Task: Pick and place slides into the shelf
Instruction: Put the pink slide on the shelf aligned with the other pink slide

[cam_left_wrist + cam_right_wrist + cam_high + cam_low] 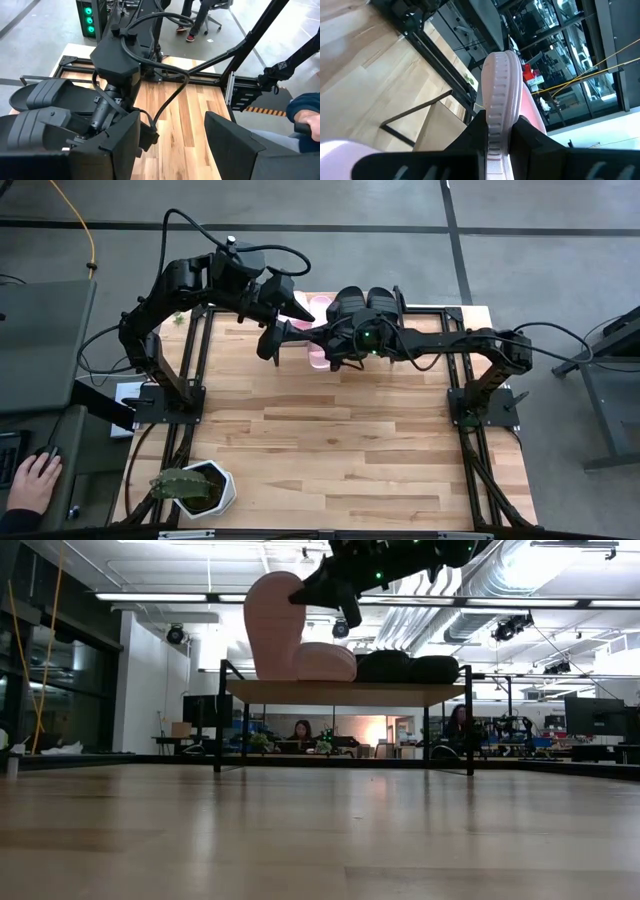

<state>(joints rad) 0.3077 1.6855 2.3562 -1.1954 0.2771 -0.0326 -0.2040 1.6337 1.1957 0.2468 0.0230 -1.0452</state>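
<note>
Right claw (499, 131) pinches pink slide (502, 85) — above shelf (345, 692).

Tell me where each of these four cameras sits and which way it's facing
High: overhead, looking straight down on the table, both arms.
Low: tabletop height, level toward the shelf; right gripper above.
Left wrist: on the left arm, past its open gripper toward black slides.
Right wrist: on the right arm, its gripper shut on a pink slide, shared with low.
</note>
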